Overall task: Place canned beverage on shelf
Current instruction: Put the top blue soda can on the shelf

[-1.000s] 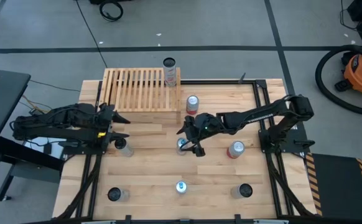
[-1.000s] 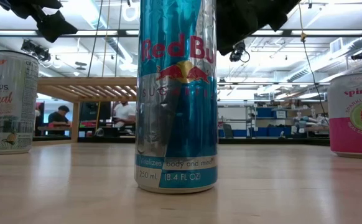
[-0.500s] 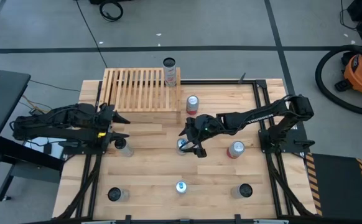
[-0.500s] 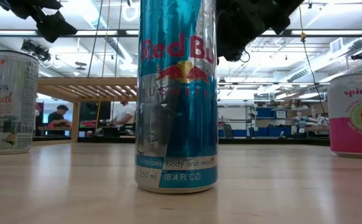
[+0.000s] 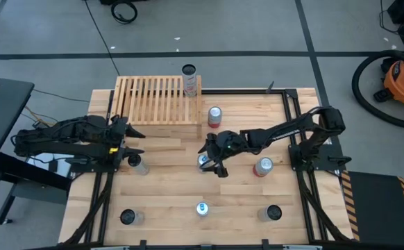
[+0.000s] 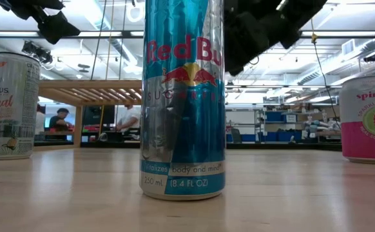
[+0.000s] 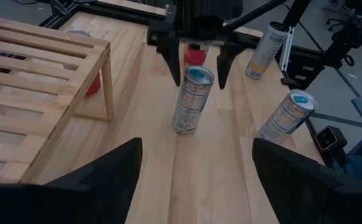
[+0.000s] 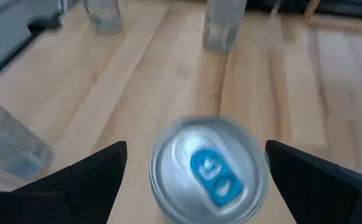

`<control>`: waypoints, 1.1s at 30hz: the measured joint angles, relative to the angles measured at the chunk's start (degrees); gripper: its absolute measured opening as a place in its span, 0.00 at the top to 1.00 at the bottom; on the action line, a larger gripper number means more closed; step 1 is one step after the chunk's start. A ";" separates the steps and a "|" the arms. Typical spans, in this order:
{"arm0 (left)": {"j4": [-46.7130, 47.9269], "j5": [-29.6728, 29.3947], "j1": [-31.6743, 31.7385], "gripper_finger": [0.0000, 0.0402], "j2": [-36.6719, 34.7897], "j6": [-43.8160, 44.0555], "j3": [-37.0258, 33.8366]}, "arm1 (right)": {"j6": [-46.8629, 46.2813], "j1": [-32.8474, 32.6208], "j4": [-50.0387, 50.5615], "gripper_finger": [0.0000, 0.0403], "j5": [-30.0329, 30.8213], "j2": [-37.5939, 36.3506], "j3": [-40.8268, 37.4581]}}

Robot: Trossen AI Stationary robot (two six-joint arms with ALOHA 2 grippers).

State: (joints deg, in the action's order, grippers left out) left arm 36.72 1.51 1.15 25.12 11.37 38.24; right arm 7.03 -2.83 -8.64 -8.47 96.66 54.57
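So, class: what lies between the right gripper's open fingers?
The silver-and-blue can, upright on the table, untouched by the right gripper; the left wrist view shows it.

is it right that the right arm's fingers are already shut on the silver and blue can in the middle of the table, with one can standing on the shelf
Not quite. The right gripper is open: in the left wrist view its fingers straddle the top of the silver and blue can without touching it. The rest holds: one can stands on the shelf.

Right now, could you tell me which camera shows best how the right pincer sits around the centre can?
The left wrist view: the open right pincer straddles the can top, fingers clear of both sides. The right wrist view shows only its lid; the high view hides it partly under the arm.
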 joint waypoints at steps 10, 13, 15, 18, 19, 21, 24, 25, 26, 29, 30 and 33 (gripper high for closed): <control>-0.08 -0.01 0.00 0.22 0.00 -0.03 0.00 | -0.04 0.00 -2.07 0.03 0.04 0.50 0.08; -0.08 0.00 0.01 0.22 0.00 -0.04 0.00 | -0.25 0.00 -0.65 0.07 0.04 0.49 0.08; -0.10 -0.01 0.02 0.22 0.00 -0.05 0.00 | -0.84 0.00 -0.25 0.11 0.04 0.49 0.08; -0.10 -0.01 0.02 0.22 0.00 -0.05 0.00 | -1.02 0.02 0.34 0.21 0.03 0.49 0.08; -0.08 -0.01 0.02 0.22 0.00 -0.05 0.00 | -1.01 0.02 0.37 0.25 0.04 0.49 0.08; -0.10 -0.01 0.02 0.22 0.00 -0.08 0.00 | -0.98 0.03 0.48 0.33 0.04 0.49 0.08; -0.08 -0.01 0.02 0.22 0.00 -0.10 0.00 | -0.96 0.07 0.46 0.39 0.02 0.49 0.08; -0.10 -0.01 0.02 0.22 0.00 -0.10 0.00 | -0.95 0.08 0.41 0.39 0.02 0.49 0.08; -0.08 -0.01 0.02 0.22 0.00 -0.10 0.00 | -1.05 0.09 0.30 0.39 0.06 0.49 0.08; -0.10 -0.01 0.02 0.22 0.00 -0.10 0.00 | -2.75 0.18 0.69 0.39 1.58 0.53 0.66; -0.08 -0.01 0.02 0.22 0.00 -0.10 0.00 | -3.40 0.26 1.24 0.39 1.81 0.55 1.22; -0.08 -0.01 0.02 0.22 0.00 -0.03 0.00 | -3.87 0.42 4.41 0.39 2.47 0.55 4.56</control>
State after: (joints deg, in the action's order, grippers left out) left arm 36.64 1.50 1.17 25.12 11.33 38.24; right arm 3.16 -2.42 -4.24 -6.00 97.21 59.13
